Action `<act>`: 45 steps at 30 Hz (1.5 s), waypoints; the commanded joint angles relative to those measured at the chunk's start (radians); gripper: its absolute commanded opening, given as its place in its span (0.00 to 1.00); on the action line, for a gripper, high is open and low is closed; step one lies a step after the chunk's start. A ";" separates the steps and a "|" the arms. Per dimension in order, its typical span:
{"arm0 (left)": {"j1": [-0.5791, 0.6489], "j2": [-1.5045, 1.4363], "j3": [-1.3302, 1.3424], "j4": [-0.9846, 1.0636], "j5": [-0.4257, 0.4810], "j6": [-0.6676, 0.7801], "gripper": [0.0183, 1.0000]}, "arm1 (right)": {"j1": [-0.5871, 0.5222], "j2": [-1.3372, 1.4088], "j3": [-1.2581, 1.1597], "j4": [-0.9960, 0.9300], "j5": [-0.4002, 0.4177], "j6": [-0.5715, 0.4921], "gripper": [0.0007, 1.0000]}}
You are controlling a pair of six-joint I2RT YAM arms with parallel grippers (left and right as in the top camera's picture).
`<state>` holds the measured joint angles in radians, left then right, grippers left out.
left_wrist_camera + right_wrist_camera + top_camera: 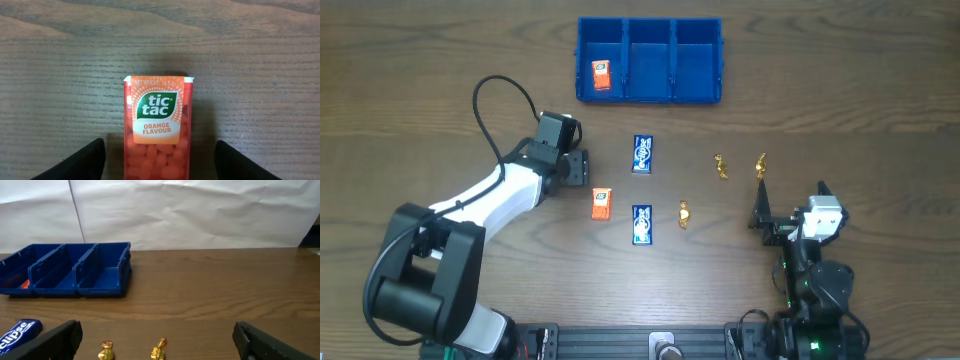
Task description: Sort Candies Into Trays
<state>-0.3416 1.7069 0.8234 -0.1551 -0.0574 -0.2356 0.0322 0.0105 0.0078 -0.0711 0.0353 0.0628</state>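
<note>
**Wood, plastic, foil**

The table [60, 60] is matt wood with visible grain. The tray [100, 277] is smooth blue plastic. The orange box [158, 130] is clear glossy plastic with a paper label. The gold candies [684, 214] wear shiny crinkled foil.

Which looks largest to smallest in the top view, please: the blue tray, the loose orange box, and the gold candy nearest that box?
1. blue tray
2. loose orange box
3. gold candy
No two look alike in size, so the order is clear.
</note>
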 commanded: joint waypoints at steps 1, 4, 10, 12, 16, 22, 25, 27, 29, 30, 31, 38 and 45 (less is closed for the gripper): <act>0.017 0.026 0.006 0.002 0.000 -0.005 0.61 | 0.006 -0.007 0.000 -0.010 -0.004 -0.008 1.00; 0.022 0.026 0.006 0.002 0.004 -0.009 0.52 | 0.006 -0.007 0.000 -0.010 -0.004 -0.008 1.00; 0.028 0.027 0.006 0.003 0.007 -0.010 0.37 | 0.006 -0.007 0.000 -0.010 -0.004 -0.008 1.00; 0.028 0.027 0.006 0.003 0.011 -0.013 0.34 | 0.006 -0.007 0.000 -0.010 -0.004 -0.008 1.00; 0.028 0.027 0.006 0.007 0.024 -0.013 0.32 | 0.006 -0.007 0.000 -0.010 -0.004 -0.008 1.00; 0.026 -0.019 0.042 -0.017 0.024 -0.016 0.29 | 0.006 -0.007 0.000 -0.010 -0.005 -0.008 1.00; 0.010 -0.097 0.115 -0.068 0.008 -0.016 0.25 | 0.006 -0.007 0.000 -0.010 -0.004 -0.008 1.00; -0.009 -0.148 0.208 -0.122 -0.030 -0.016 0.25 | 0.006 -0.007 0.000 -0.010 -0.004 -0.008 1.00; -0.027 -0.166 0.304 -0.164 -0.066 -0.015 0.26 | 0.006 -0.007 0.000 -0.010 -0.004 -0.008 1.00; -0.038 -0.165 0.377 -0.191 -0.092 -0.014 0.26 | 0.006 -0.007 0.000 -0.010 -0.004 -0.008 1.00; -0.043 -0.159 0.422 -0.206 -0.106 -0.011 0.26 | 0.006 -0.007 0.000 -0.010 -0.004 -0.008 1.00; -0.050 0.122 0.932 -0.399 -0.151 0.034 0.28 | 0.006 -0.007 0.000 -0.010 -0.004 -0.008 1.00; -0.050 0.422 1.205 -0.518 -0.097 0.030 0.29 | 0.006 -0.007 0.000 -0.010 -0.004 -0.008 1.00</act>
<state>-0.3946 1.9667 1.9324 -0.6418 -0.1856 -0.2161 0.0322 0.0101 0.0078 -0.0711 0.0357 0.0624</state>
